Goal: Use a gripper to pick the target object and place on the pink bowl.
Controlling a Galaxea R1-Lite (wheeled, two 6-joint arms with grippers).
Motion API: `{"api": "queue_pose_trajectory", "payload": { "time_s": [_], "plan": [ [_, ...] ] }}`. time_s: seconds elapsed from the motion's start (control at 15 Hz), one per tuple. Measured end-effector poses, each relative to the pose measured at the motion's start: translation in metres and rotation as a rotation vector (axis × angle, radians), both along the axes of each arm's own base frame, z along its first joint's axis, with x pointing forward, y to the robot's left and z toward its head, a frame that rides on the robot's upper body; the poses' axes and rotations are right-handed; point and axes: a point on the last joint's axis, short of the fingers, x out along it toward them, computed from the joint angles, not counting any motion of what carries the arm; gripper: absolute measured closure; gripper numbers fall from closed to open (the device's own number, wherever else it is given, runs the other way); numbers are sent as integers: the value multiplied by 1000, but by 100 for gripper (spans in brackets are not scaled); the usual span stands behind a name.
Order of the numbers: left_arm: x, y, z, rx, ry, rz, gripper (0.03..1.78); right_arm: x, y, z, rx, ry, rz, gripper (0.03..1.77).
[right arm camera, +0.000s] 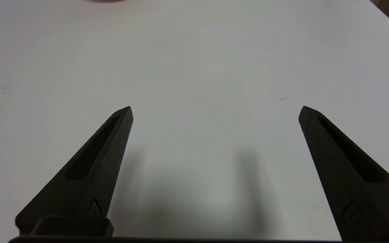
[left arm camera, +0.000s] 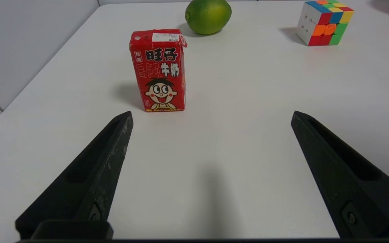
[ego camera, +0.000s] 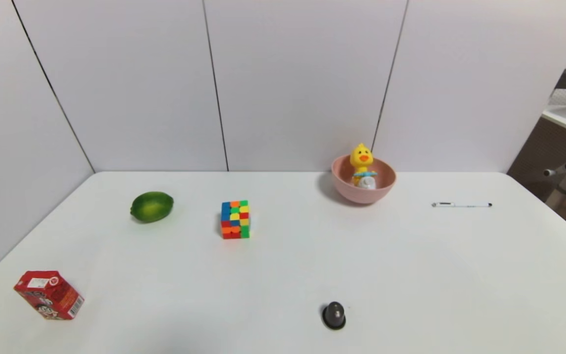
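Head view: we see the yellow duck toy (ego camera: 361,158) upright inside the pink bowl (ego camera: 385,186), right of centre at the far edge of the white tabletop (ego camera: 283,275).
Right hand (right arm camera: 215,111): fingers spread wide, empty, over bare tabletop in its wrist view.
Left hand (left arm camera: 212,116): parked, fingers apart, empty, facing a red milk carton (left arm camera: 159,71).
Step, as we judge: placement looks done; we should keep both hands low and clear of the bowl.
Risk: nudging the bowl could tip the duck.
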Motion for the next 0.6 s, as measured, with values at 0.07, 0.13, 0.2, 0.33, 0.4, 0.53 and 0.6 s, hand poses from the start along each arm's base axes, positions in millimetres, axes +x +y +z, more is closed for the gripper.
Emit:
{"api": "queue_pose_trajectory", "payload": {
  "time_s": [0.07,0.13,0.2,0.33,0.4,0.53,0.6],
  "plan": [
    [0,0,0,0,0,0,12,-3,0,-2,4,-34,2,11],
    [0,0,0,0,0,0,12,-6,0,-3,8,-67,0,11],
    [0,0,0,0,0,0,12,-8,0,-3,21,-93,-6,11],
    [0,0,0,0,0,0,12,-9,0,-4,58,-120,-14,11],
    [0,0,0,0,0,0,12,-10,0,-4,61,-127,-15,11],
    [0,0,0,0,0,0,12,-11,0,-4,63,-136,-18,11],
    [0,0,0,0,0,0,12,-11,0,-4,65,-137,-19,11]
  ]
}}
